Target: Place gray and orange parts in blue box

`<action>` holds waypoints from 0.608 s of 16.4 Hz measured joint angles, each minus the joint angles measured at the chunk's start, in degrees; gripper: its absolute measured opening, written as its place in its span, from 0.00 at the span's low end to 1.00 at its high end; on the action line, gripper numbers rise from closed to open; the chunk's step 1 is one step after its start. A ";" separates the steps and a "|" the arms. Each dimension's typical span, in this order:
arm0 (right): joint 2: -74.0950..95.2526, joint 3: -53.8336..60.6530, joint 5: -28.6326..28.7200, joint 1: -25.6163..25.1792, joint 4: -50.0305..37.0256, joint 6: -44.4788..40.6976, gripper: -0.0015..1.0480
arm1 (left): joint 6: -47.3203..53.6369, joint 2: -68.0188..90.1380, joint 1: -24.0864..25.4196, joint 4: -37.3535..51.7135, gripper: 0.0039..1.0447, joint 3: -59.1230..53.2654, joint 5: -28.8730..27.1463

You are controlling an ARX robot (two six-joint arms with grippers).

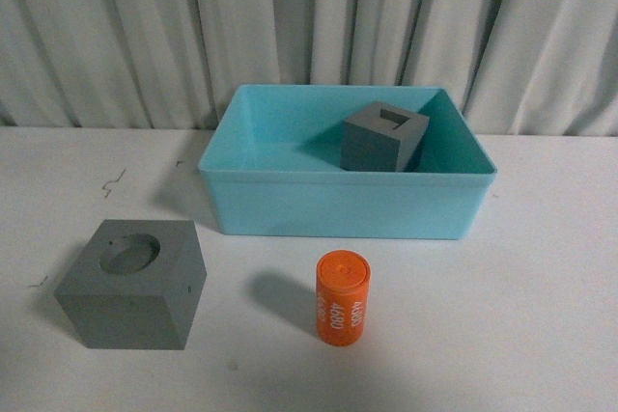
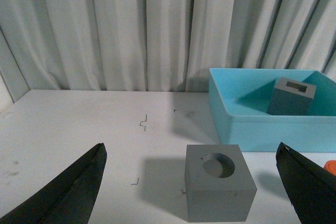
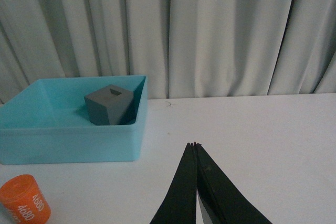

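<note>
A gray cube with a round recess (image 1: 132, 282) sits on the white table at the front left. An orange cylinder with white numbers (image 1: 343, 297) stands upright to its right, in front of the blue box (image 1: 338, 207). Inside the box, toward its back right, rests a gray cube with a square recess (image 1: 384, 136). In the left wrist view my left gripper (image 2: 191, 150) is open, its fingers wide apart on either side of the round-recess cube (image 2: 218, 182) and short of it. My right gripper (image 3: 195, 144) is shut and empty over bare table, right of the box (image 3: 71, 140) and the cylinder (image 3: 23, 200).
Pale pleated curtains hang along the back edge of the table. Small dark marks (image 1: 114, 181) dot the table at the left. Neither arm shows in the front view.
</note>
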State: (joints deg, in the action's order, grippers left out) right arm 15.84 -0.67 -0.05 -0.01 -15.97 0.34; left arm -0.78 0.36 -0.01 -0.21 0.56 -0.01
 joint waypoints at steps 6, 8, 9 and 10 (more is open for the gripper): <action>-15.65 0.00 0.00 -0.02 16.24 -0.04 0.02 | 0.00 0.00 0.00 0.04 0.94 0.02 0.02; -15.65 -0.02 0.04 0.00 16.06 -0.07 0.02 | -0.02 0.00 0.00 0.00 0.94 0.02 -0.04; -15.63 -0.02 0.07 0.00 16.22 -0.22 0.04 | 0.00 0.00 0.00 -0.02 0.94 0.02 0.02; -15.63 -0.02 0.04 0.00 16.15 -0.20 0.17 | 0.00 0.00 0.00 0.00 0.94 0.02 0.02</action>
State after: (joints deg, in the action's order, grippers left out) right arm 0.21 -0.69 -0.01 -0.01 0.19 0.14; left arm -0.78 0.36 -0.01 -0.21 0.58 0.01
